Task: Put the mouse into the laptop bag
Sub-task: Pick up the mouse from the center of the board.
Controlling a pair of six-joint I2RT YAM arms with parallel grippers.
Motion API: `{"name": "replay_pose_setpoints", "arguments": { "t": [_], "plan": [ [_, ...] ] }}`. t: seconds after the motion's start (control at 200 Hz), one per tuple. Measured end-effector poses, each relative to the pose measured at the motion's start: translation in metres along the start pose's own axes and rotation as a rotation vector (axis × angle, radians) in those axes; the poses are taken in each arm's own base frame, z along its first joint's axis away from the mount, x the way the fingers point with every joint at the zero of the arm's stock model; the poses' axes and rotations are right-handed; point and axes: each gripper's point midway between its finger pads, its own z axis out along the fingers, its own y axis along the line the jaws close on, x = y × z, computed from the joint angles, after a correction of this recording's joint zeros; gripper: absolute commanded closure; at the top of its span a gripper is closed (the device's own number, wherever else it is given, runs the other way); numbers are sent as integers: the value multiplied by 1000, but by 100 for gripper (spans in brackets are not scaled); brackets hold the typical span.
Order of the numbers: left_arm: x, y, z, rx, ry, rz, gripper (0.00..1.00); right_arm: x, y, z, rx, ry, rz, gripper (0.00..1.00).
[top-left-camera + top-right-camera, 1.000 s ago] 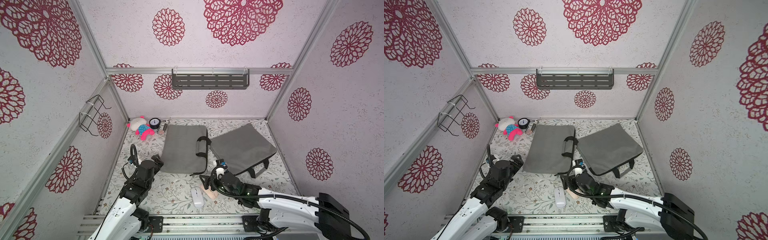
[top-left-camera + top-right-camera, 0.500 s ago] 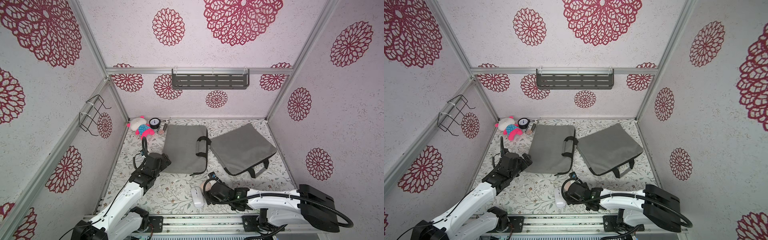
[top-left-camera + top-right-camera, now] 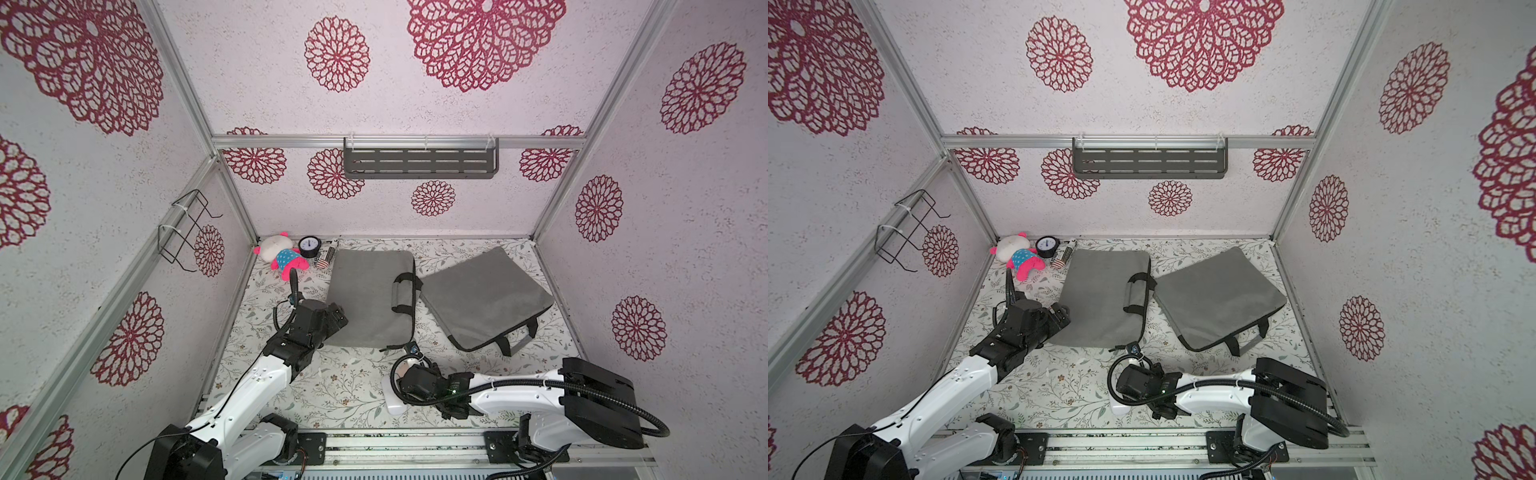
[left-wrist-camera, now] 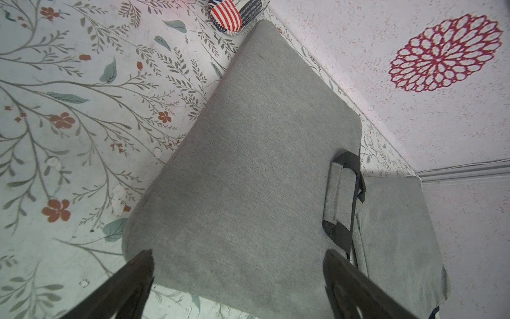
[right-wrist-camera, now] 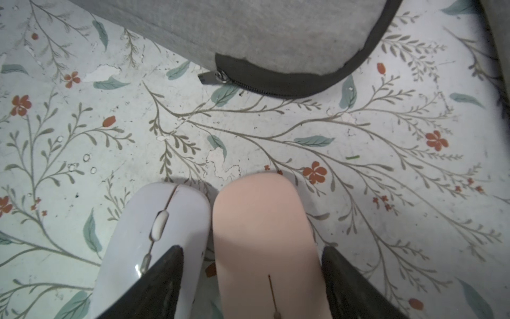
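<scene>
The floral surface (image 3: 332, 386) is carrying everything. Two grey laptop bags are lying flat on it side by side: the left laptop bag (image 3: 370, 299), with its handle folded on top, and the right laptop bag (image 3: 482, 299), set at an angle with its handles pointing toward the robot. Their inner edges are almost meeting.

The left end effector (image 4: 237, 256) is hovering over the near left corner of the left laptop bag with its jaws spread wide and nothing between them.

The right end effector (image 5: 251, 250) is sitting low at the front of the surface, near the left laptop bag's zipper pull (image 5: 212, 76). Its jaws are standing apart around the pink mouse (image 5: 262, 221). One finger is lying close against that mouse's side. The other is overlapping the white mouse (image 5: 165, 221), with a gap showing to the pink one. No clamp is showing.

Both mice are resting on the surface just beside each other, outside both bags.

In the far left corner, a plush toy (image 3: 282, 255), a round dial (image 3: 309, 246) and a striped can (image 3: 326, 255) are crowding the left laptop bag's far edge.
</scene>
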Motion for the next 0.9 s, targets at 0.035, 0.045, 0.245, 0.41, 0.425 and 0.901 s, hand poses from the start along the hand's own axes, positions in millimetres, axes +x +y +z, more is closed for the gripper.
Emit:
{"name": "replay_pose_setpoints", "arguments": {
  "t": [0.035, 0.045, 0.245, 0.41, 0.425, 0.901],
  "plan": [
    [-1, -1, 0, 3, 1, 0, 2, 0, -1, 0, 1, 0, 3, 26],
    [-1, -2, 0, 5, 1, 1, 2, 1, -1, 0, 2, 0, 4, 26],
    [1, -5, 3, 10, 18, 2, 2, 23, -21, -2, 34, 53, -20, 27],
    [3, -7, 5, 14, 35, 4, 2, 32, -24, -2, 34, 80, -36, 26],
    [3, -8, 5, 15, 36, 3, 2, 32, -24, -1, 33, 80, -36, 26],
    [-7, -84, 35, 56, 101, 127, 4, 22, -43, 0, 30, 46, 63, 49]
  ]
}}
